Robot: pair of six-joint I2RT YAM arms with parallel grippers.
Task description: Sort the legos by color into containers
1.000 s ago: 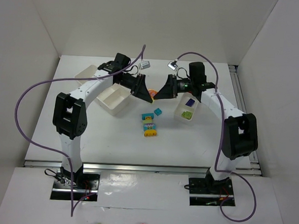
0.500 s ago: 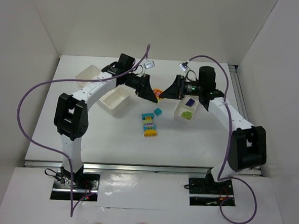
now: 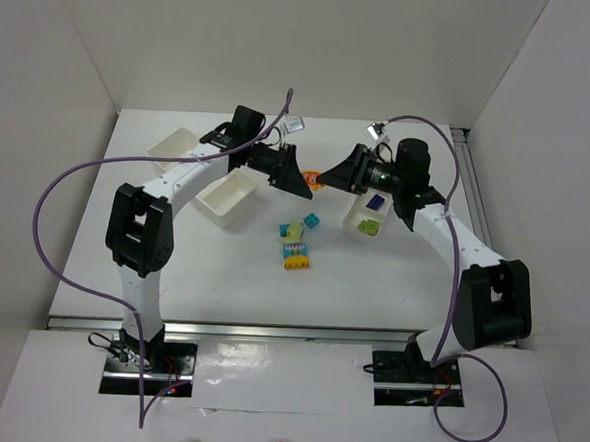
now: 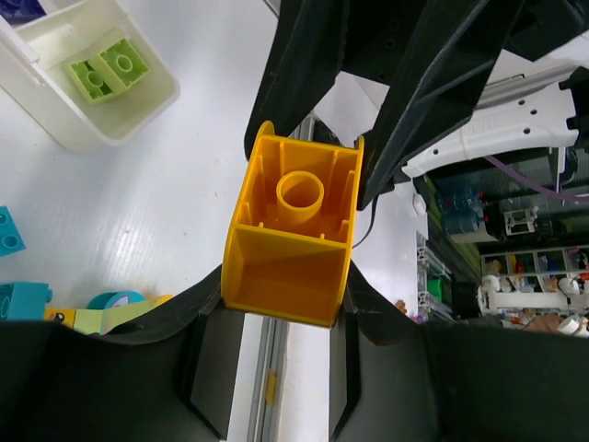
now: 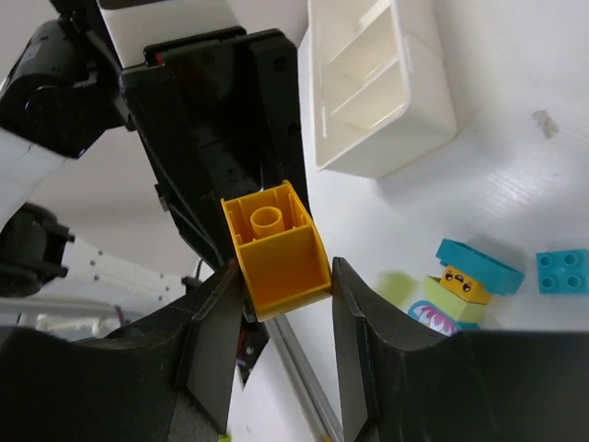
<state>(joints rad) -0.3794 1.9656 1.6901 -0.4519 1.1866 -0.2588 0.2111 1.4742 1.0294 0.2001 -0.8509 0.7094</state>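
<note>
A white table (image 3: pixel 231 277) inside a plain white-walled booth is lying under everything; above it, the orange brick (image 3: pixel 317 180) is hanging in the air between the two arms, and I am placing everything else from that brick. The right gripper (image 5: pixel 285 287) is reaching in from the brick's right, both fingers pressing its side faces, so it is looking clamped on the brick. The left gripper (image 4: pixel 276 318) is reaching in from the brick's left with its fingertips bracketing the near edge; I cannot tell whether they are gripping or merely flanking it.

You are risking a drop here; if one arm is letting go before the other is holding firmly, the brick is likely falling to the table, near the stacked bricks (image 3: pixel 294 249) and the loose cyan brick (image 3: pixel 313 220). You are also risking a twist; two arms pulling one small brick along slightly different lines are likely levering it out of both grips. The fingers are crowding each other too, so a knock is possible.

The overhead view is giving you the layout; the narrower tray (image 3: pixel 348 222) is sitting nearer the bases and right of the brick, the wider tray (image 3: pixel 226 199) nearer the bases and left of it. Only the wrist views are showing the brick's hollow underside and the finger contact; the left wrist view is showing the lime green brick (image 4: pixel 109 69) plainly, lying in the narrower tray.
</note>
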